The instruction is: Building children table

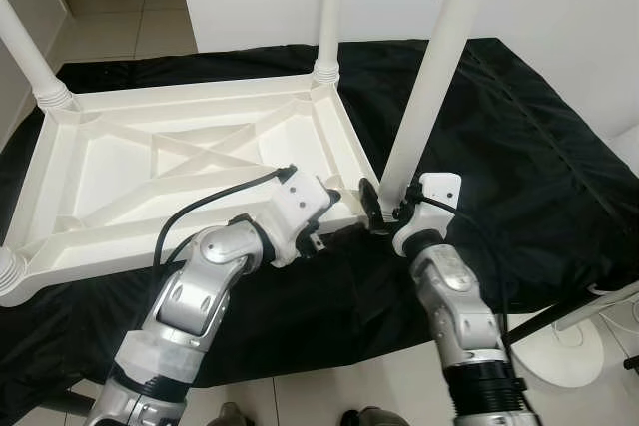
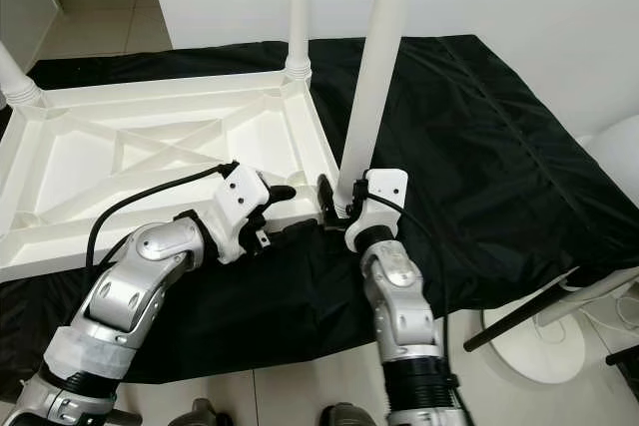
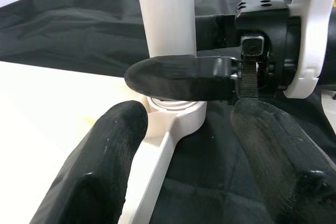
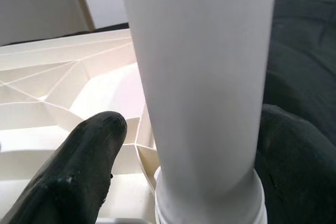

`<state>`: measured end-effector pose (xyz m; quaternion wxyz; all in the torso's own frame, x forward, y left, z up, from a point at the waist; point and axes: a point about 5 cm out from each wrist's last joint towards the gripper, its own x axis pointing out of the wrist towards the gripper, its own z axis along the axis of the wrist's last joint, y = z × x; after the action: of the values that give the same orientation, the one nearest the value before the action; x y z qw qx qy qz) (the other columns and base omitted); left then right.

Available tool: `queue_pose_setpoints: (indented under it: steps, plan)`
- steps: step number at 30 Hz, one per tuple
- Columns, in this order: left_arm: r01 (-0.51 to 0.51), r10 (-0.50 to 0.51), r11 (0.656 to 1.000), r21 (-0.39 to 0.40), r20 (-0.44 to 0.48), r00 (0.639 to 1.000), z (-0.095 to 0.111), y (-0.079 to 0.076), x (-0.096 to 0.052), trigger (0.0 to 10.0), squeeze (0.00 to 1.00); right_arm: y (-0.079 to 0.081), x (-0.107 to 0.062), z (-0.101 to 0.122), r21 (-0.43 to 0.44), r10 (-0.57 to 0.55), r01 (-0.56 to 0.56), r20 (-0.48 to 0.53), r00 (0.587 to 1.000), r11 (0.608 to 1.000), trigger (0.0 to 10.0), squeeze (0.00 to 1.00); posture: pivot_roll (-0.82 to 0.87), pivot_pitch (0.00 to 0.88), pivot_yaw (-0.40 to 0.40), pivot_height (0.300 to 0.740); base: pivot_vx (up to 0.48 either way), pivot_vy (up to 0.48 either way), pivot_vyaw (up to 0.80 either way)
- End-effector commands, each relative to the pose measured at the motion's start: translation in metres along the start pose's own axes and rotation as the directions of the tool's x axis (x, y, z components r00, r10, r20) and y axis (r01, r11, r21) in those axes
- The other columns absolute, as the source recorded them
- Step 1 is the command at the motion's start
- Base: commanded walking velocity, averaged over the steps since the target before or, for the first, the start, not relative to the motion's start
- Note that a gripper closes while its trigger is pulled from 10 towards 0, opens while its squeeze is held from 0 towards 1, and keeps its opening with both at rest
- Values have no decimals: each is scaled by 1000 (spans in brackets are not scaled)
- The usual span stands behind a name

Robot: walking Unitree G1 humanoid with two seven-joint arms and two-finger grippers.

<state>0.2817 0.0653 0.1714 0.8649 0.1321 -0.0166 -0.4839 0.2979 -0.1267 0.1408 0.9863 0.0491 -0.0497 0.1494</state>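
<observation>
The white plastic ribbed tabletop (image 1: 190,182) lies upside down on a black cloth (image 1: 519,147) so its corner sockets face up. At its near right corner, the right pincer (image 1: 382,209) is open around the base of a white tubular leg (image 1: 429,87). The left pincer (image 1: 324,226), its fingers (image 3: 100,171) spread and empty, straddles that corner's rim, likely steadying it.

An upturned white tabletop (image 2: 150,162) lies on black cloth (image 2: 469,137) at centre left. The right gripper (image 2: 334,202) is open around a leg (image 2: 374,67) (standing upright); the left gripper (image 2: 285,209) sits just beside it.
</observation>
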Motion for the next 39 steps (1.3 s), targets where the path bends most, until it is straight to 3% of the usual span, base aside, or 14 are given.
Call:
queue_pose_setpoints:
  steps: [1, 8, 12, 16, 20, 21, 22, 23, 25, 38, 39]
  plan:
    - [-59, 58, 998, -14, -5, 998, -2, 4, 0, 10000, 0, 0, -1, -3, 6, 34, -34, -8, 999, 999, 10000, 0, -85, 24, 15, 740, 0, 0, 0]
    - [-59, 59, 998, -24, -1, 998, -1, 7, 3, 10000, 0, -17, -1, -6, -104, 169, -175, -63, 984, 979, 10000, 0, -84, 0, 24, 740, 0, 0, 0]
    - [-32, 32, 999, -15, 13, 999, 3, 9, 7, 10000, 0, -33, 7, -4, -181, 259, -277, -116, 959, 944, 10000, 0, -93, 0, 41, 740, 0, 0, 0]
    - [-20, 20, 1000, -11, 14, 1000, 4, 9, 10, 10000, 0, -36, 11, -2, -208, 298, -320, -130, 946, 924, 10000, 0, -94, 0, 43, 740, 0, 0, 0]
    - [51, -51, 999, 9, 3, 999, 3, 0, 13, 10000, 0, -39, 16, -3, -223, 391, -427, -188, 901, 876, 10000, 0, -95, 0, 53, 740, 0, 0, 0]
    - [64, -64, 998, 7, 0, 998, 2, -2, 13, 10000, 0, -40, 17, -4, -226, 400, -439, -198, 895, 870, 6157, 0, -93, 0, 55, 740, 0, 0, 0]
    - [72, -72, 997, 4, -2, 997, 2, -3, 13, 10000, 0, -41, 17, -4, -228, 405, -446, -204, 891, 866, 6157, 0, -93, 0, 55, 740, 0, 0, 0]
    - [77, -77, 997, -2, -3, 997, 1, -5, 13, 10000, 0, -42, 18, -5, -230, 409, -452, -213, 888, 862, 431, 0, -90, 0, 54, 740, 0, 0, 0]
    - [83, -83, 997, -7, -4, 997, 0, -6, 13, 10000, 0, -44, 20, -6, -230, 415, -461, -222, 882, 857, 0, 0, -88, 0, 53, 740, 0, 0, 0]
    - [85, -85, 996, -16, -24, 996, -5, -9, 10, 10000, 0, -52, 20, -11, -206, 432, -476, -227, 873, 855, 0, 0, -73, 0, 37, 740, 0, 0, 0]
    - [78, -78, 997, -13, -25, 997, -5, -8, 10, 10000, 0, -52, 20, -12, -198, 417, -458, -214, 883, 867, 10000, 0, -69, 0, 24, 740, 0, 0, 0]
